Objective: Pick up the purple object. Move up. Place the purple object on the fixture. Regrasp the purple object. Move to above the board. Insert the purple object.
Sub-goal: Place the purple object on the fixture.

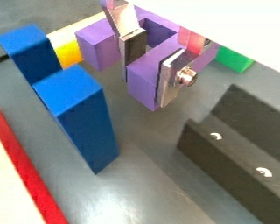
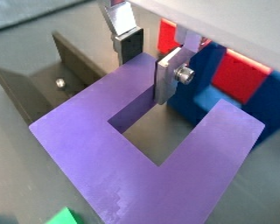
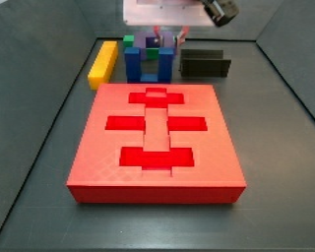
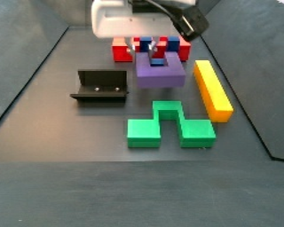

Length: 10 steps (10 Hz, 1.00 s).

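Note:
The purple object (image 1: pixel 101 48) is a U-shaped block held up above the grey floor, seen large in a wrist view (image 2: pixel 95 149) and in a side view (image 4: pixel 160 75). My gripper (image 1: pixel 150 74) is over it, with one finger in the notch and the other outside, shut on one prong; it also shows in the second wrist view (image 2: pixel 146 77). The black fixture (image 1: pixel 241 149) stands close beside the block, apart from it (image 4: pixel 99 86). The red board (image 3: pixel 157 128) lies beyond the blocks.
A blue block (image 1: pixel 73 114) stands right beside the purple one, between it and the board. A yellow bar (image 4: pixel 212 89) lies along its other side. A green block (image 4: pixel 169 126) lies in front of it. Dark bin walls ring the floor.

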### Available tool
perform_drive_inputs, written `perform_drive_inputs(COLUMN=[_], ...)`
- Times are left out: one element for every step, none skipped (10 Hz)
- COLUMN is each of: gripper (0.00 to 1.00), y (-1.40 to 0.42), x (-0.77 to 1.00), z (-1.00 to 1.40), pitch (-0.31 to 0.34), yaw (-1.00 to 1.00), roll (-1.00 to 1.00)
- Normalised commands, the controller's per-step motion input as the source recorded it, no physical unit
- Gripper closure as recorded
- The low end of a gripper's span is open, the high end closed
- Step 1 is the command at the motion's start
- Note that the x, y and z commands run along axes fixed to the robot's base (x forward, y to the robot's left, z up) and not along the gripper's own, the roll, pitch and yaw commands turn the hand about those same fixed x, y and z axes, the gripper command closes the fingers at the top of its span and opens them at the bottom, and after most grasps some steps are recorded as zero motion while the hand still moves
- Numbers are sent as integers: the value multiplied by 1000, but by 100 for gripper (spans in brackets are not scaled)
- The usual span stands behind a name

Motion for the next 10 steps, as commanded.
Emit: perform_drive_inputs(gripper=[100,100,100,100,100,100,100,100,100,100], y=[0,0,9,0,34,29,0,0,0,0], x=[360,400,469,646,660,706,694,729,763,757], z=[954,831,551,423,366,369,289,266,323,277], pitch=[103,37,0,20,0,0,0,0,0,0], yaw=[0,0,-14,-29,-71,-114,-120,-123,-111,-100], roll=[-606,-703,-726,-583,-609,-597,-480,-414,-454,-431])
